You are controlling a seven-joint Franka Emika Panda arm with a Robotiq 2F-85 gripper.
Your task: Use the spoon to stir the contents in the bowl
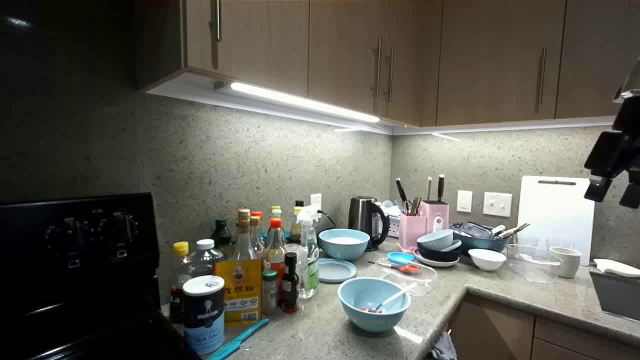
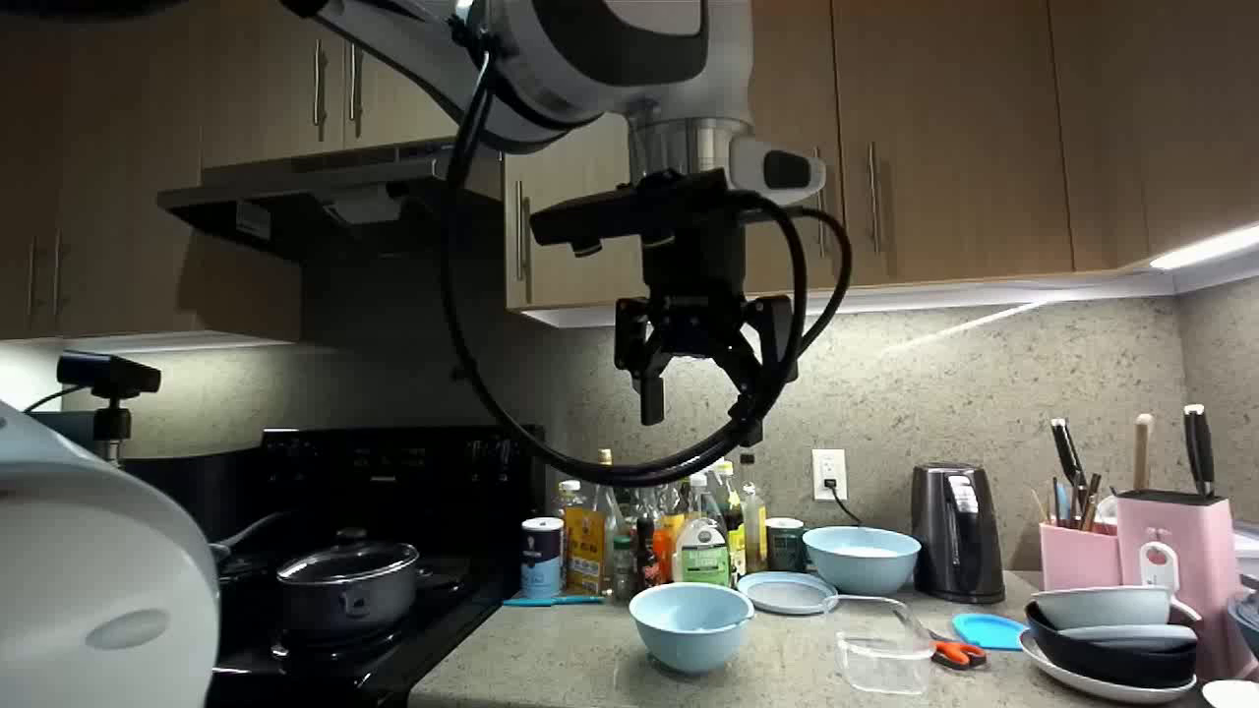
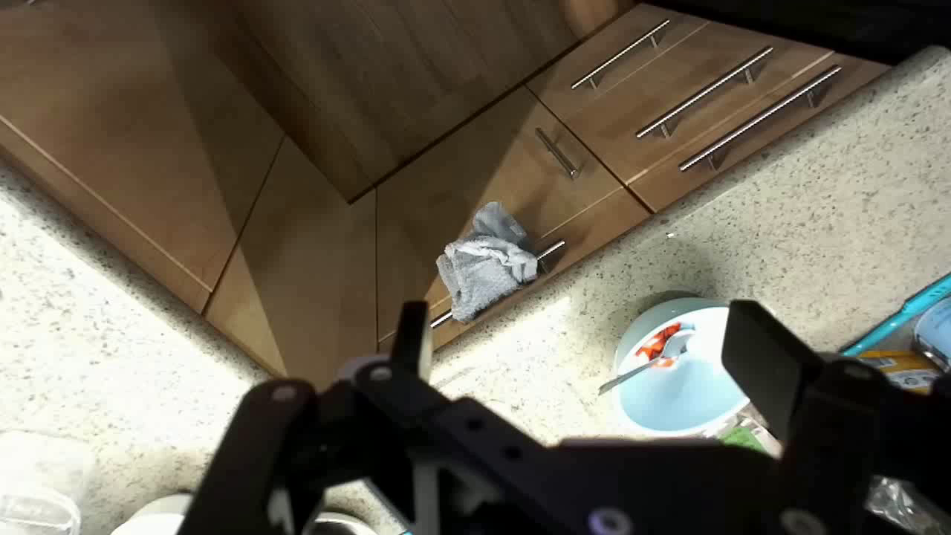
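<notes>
Black fingers (image 2: 651,398) on the gripper (image 2: 700,415) are spread wide, only air between them, well above the countertop (image 1: 300,337). Near its front edge sits the wide light-blue bowl (image 1: 375,322), one spoon (image 1: 398,296) leaning over its rim and red pieces (image 3: 657,342) inside. A second light-blue bowl (image 1: 344,248) stands near the back edge beside one kettle (image 2: 956,541); bottles (image 1: 275,245), too crowded to count, fill that edge toward the stove (image 1: 95,250). One clear plastic container (image 2: 882,661) and one pair of orange-handled scissors (image 2: 959,654) are near the wide bowl.
</notes>
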